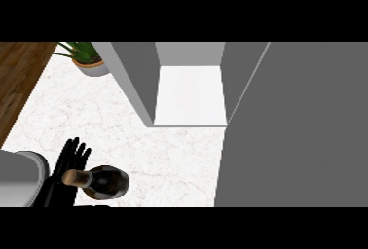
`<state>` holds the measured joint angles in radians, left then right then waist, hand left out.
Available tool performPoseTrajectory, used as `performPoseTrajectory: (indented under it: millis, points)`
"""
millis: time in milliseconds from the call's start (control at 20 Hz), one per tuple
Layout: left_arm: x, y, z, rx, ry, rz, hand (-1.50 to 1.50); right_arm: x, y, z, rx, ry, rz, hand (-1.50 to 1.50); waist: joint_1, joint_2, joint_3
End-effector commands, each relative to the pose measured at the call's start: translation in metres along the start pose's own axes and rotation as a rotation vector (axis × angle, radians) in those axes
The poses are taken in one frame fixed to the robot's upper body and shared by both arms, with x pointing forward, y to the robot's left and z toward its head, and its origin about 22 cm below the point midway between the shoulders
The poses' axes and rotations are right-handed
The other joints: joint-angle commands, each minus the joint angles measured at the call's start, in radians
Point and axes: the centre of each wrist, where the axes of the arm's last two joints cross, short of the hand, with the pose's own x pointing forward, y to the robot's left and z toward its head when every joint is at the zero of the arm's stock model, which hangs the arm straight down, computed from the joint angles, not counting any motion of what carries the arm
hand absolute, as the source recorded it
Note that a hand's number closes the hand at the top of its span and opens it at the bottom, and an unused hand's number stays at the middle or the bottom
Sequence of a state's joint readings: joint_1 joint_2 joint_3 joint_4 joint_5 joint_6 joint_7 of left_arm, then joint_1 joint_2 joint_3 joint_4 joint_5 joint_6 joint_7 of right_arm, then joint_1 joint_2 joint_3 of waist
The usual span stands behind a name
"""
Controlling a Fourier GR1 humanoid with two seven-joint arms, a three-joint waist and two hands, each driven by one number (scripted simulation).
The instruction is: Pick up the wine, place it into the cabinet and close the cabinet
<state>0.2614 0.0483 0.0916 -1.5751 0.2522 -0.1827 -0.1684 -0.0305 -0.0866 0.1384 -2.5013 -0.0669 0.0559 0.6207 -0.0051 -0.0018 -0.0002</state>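
Wine (105,182) stands upright on the pale marble counter (144,146) at the lower left, just beside the left hand (66,168), whose straight, close-set fingers (73,150) rise alongside the cork. Ahead, the cabinet (191,92) stands open, its grey door (295,126) swung out.

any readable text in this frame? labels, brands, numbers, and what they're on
None readable.
Wine bottle: dark, cork stopper, no label showing from above.
Cabinet: plain grey walls, white shelf, no markings.
Plant pot: plain.
Left hand: black, no markings.
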Motion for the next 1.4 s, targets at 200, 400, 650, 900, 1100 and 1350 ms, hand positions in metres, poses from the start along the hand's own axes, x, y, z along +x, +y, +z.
performPoseTrajectory:
  millis: [200,400,650,900,1100,1350]
  points:
    - [-0.019,0.002,0.0,-0.022,0.025,0.001,-1.5,0.02,-0.005,0.002,0.024,-0.069,-0.01,-1.5,0.006,0.001,0.0]
    - [-0.021,0.005,0.001,-0.001,0.038,0.003,-1.5,0.029,-0.001,0.019,0.015,-0.063,-0.03,-1.5,0.003,0.0,0.0]
    - [-0.047,0.023,0.005,-0.001,0.054,0.001,-1.5,0.024,-0.003,0.024,0.016,-0.066,-0.016,-1.5,0.001,0.001,0.0]
    - [-0.04,0.023,-0.002,-0.024,0.053,0.024,-1.5,0.035,0.002,0.014,0.014,-0.059,-0.007,-1.5,0.005,0.0,0.0]
    - [-0.058,-0.008,-0.021,-0.026,0.042,0.041,-1.5,0.022,0.004,0.003,0.017,-0.059,-0.009,-1.5,0.004,0.001,0.0]
    - [-0.059,-0.003,-0.032,-0.012,0.029,0.073,-1.5,0.03,0.009,0.013,0.022,-0.05,0.006,-1.5,0.002,0.001,0.0]
